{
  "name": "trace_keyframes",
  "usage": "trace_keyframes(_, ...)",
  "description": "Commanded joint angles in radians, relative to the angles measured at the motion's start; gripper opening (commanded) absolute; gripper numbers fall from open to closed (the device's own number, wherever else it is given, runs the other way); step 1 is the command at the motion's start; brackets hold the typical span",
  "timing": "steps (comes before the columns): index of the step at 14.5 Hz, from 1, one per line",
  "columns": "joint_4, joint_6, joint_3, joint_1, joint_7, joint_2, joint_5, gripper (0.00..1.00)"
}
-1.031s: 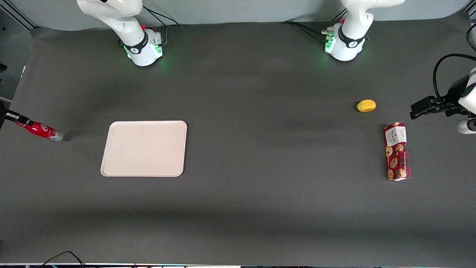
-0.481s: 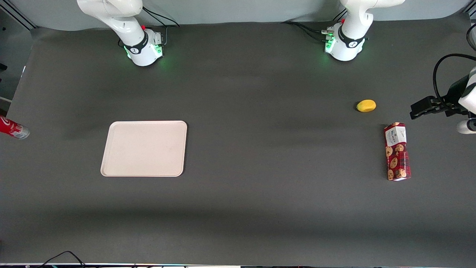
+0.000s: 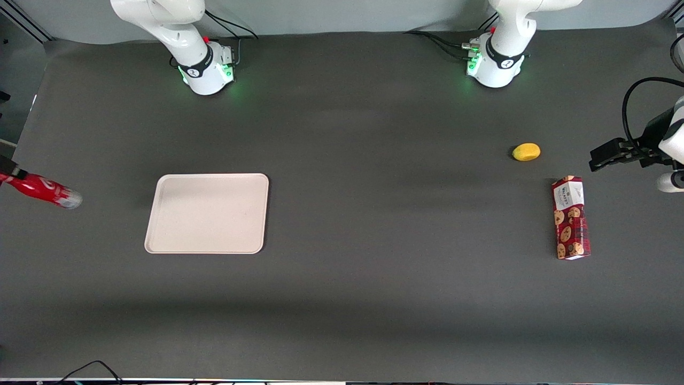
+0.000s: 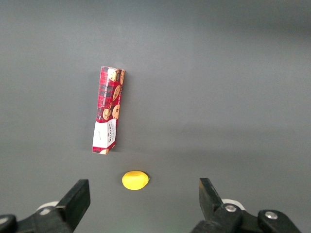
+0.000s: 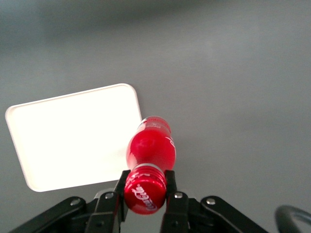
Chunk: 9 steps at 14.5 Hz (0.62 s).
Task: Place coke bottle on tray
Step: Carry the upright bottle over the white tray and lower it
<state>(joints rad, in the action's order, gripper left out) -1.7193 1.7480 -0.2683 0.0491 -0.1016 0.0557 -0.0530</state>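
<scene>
The coke bottle is a small slim red bottle with white script and a silvery base. It hangs upright in the air at the working arm's end of the table, a short way from the tray. My gripper is shut on the bottle's neck just under the red cap, and the bottle points away from the wrist camera toward the table. The cream-white tray lies flat on the table off to the side of the bottle's base. In the front view only a dark tip of the gripper shows at the picture's edge.
A yellow lemon and a red cookie box lie toward the parked arm's end of the table, both also in the left wrist view: the lemon and the box. The table top is dark grey.
The bottle swung out almost off the front view's edge half a second ago, then came back toward the tray. It is still held by the gripper.
</scene>
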Motion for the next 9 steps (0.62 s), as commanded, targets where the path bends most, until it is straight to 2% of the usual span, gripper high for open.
trace_keyframes(1, -0.017, -0.007, 0.107, 0.005, 0.142, -0.021, 0.016, 0.00)
trace_keyframes(4, -0.042, 0.030, 0.227, 0.006, 0.307, 0.002, 0.015, 0.00)
trace_keyframes(7, -0.188, 0.212, 0.248, 0.006, 0.321, 0.000, 0.016, 0.00)
trace_keyframes(9, -0.270, 0.319, 0.254, 0.006, 0.316, 0.010, 0.074, 0.00)
